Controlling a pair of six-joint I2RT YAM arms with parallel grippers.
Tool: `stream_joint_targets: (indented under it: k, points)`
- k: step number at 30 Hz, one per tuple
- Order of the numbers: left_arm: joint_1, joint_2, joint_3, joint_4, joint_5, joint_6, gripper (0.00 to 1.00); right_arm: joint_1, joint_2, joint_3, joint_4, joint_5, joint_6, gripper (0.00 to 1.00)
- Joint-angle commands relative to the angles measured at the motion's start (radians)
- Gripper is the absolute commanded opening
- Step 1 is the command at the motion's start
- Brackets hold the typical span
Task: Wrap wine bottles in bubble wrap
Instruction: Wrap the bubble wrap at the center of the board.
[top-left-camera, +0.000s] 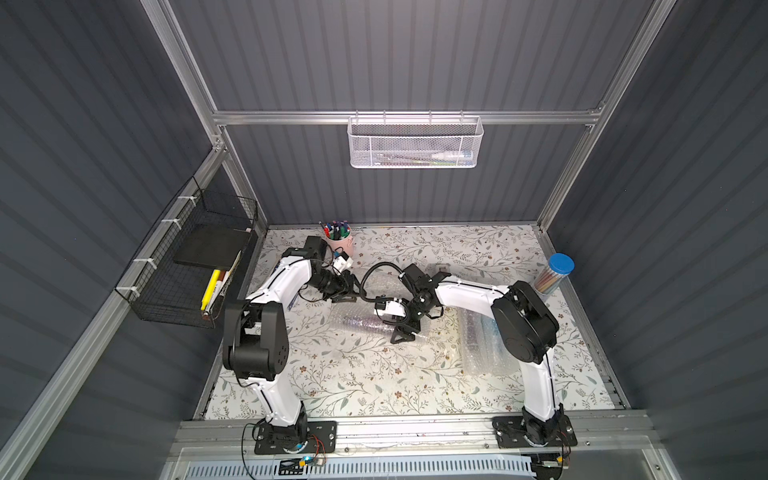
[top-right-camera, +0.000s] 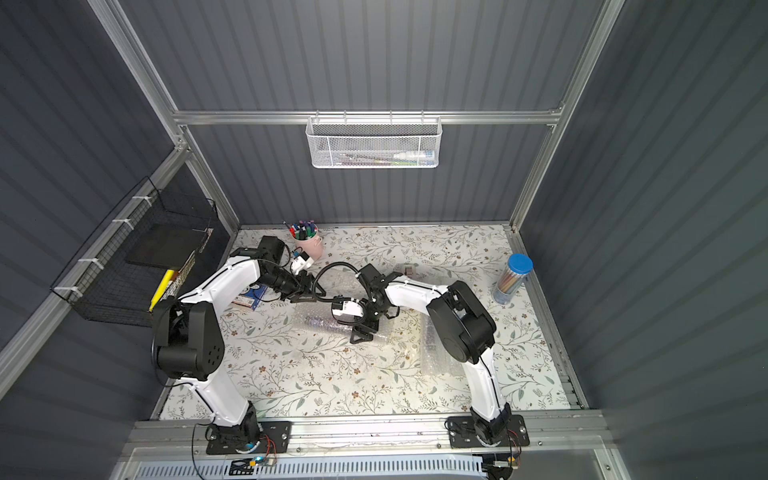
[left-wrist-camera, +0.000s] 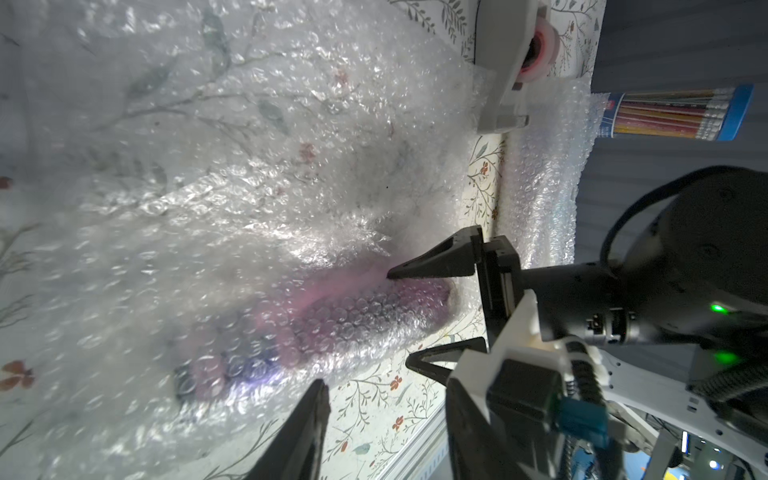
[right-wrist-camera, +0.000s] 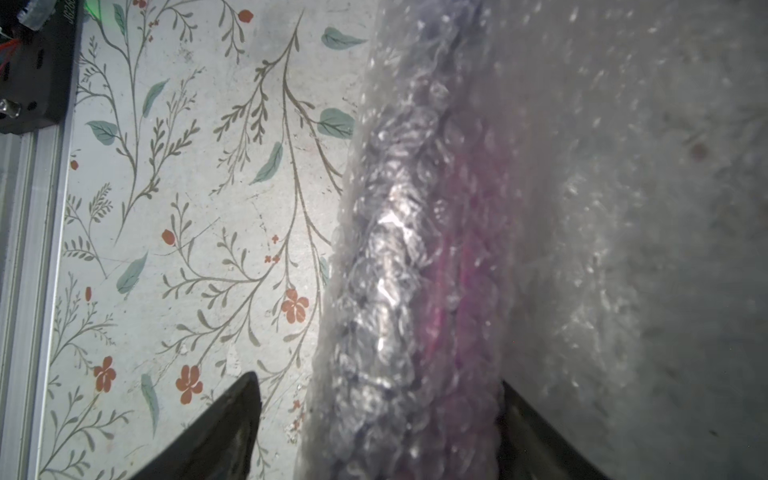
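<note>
**Purple bottle lies under wrap at mid-worktop**

The purple wine bottle (left-wrist-camera: 357, 316) lies on its side in the middle of the worktop (top-left-camera: 353, 386). Its length runs left to right, with the base to the right and the dark cap to the left. A sheet of bubble wrap (left-wrist-camera: 249, 158) covers it and spreads on toward the far side, so the bottle shows only as a purple blur through the bubbles.

The right tool (right-wrist-camera: 378, 378) is at the base end, released, with its jaws spread wide and one finger on each side of the covered bottle. The near finger stands clear of the wrap and the far one sits just beside the roll.

The left tool (top-left-camera: 347, 293) is at the far left edge of the sheet. Both of its fingers show in its wrist view, and the wrap is blurred close to the lens. It is released, not clenched on the sheet.

A wrap pile (top-left-camera: 478, 349) lies at right, partly beneath the right arm. A grey tape dispenser (left-wrist-camera: 507, 70) stands at the far side of the sheet. A pink cup of markers (top-left-camera: 341, 243) is at far left and a tube of pencils (top-left-camera: 550, 276) at far right.
</note>
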Motion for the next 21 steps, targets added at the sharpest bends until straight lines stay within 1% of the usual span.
stream_joint_targets:
  k: [1,3,5,7,10,11,13,15,17,20,21]
  points:
    - [0.007,-0.047,0.018,-0.041,-0.043,0.045,0.48,0.012,-0.001,-0.037,0.006,0.027,0.094,0.80]
    - [0.007,-0.065,0.011,-0.042,-0.061,0.062,0.48,0.014,0.003,-0.043,0.011,0.040,0.131,0.77]
    - [0.007,-0.087,0.007,-0.041,-0.094,0.096,0.48,0.015,0.009,-0.046,0.020,0.041,0.174,0.69]
    - [0.007,-0.118,-0.003,-0.029,-0.101,0.122,0.48,0.013,0.012,-0.046,0.011,0.031,0.187,0.61]
    - [0.007,-0.167,-0.017,-0.022,-0.142,0.209,0.48,0.004,0.003,-0.060,0.023,-0.024,0.203,0.52]
    - [0.007,-0.186,-0.055,-0.016,-0.147,0.240,0.48,-0.001,0.004,-0.061,0.021,-0.051,0.207,0.48]
    - [0.005,-0.220,-0.090,0.033,-0.200,0.262,0.49,-0.010,0.010,-0.061,0.010,-0.104,0.208,0.42]
    - [-0.009,-0.254,-0.132,0.062,-0.215,0.328,0.49,-0.017,0.014,-0.070,0.002,-0.151,0.213,0.42]
    - [-0.041,-0.303,-0.185,0.095,-0.217,0.428,0.52,-0.032,0.018,-0.084,0.015,-0.221,0.231,0.43]
    - [-0.068,-0.400,-0.275,0.154,-0.218,0.591,0.57,-0.052,0.045,-0.059,-0.046,-0.314,0.212,0.43]
    - [-0.069,-0.429,-0.300,0.163,-0.217,0.651,0.61,-0.059,0.055,-0.053,-0.061,-0.342,0.210,0.43]
